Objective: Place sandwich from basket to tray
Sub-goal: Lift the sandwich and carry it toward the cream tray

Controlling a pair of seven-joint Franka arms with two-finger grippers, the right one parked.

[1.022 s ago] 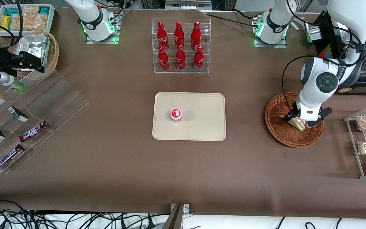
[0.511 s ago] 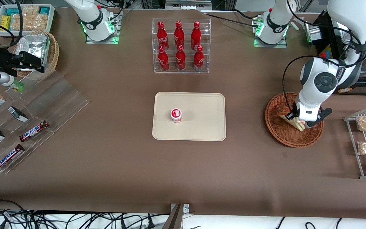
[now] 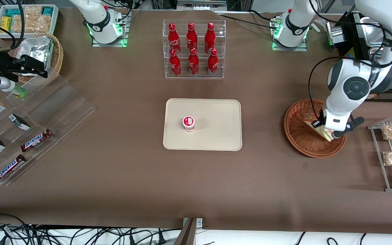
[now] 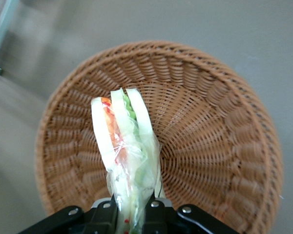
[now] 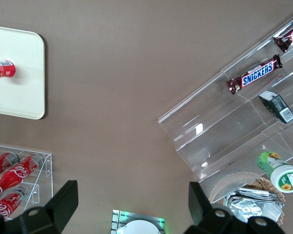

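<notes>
The wrapped sandwich is pinched tight at one end by the gripper, held above the wicker basket.

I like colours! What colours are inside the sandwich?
Green, red and orange between pale bread, clearest in the left wrist view: the sandwich in the gripper.
</notes>
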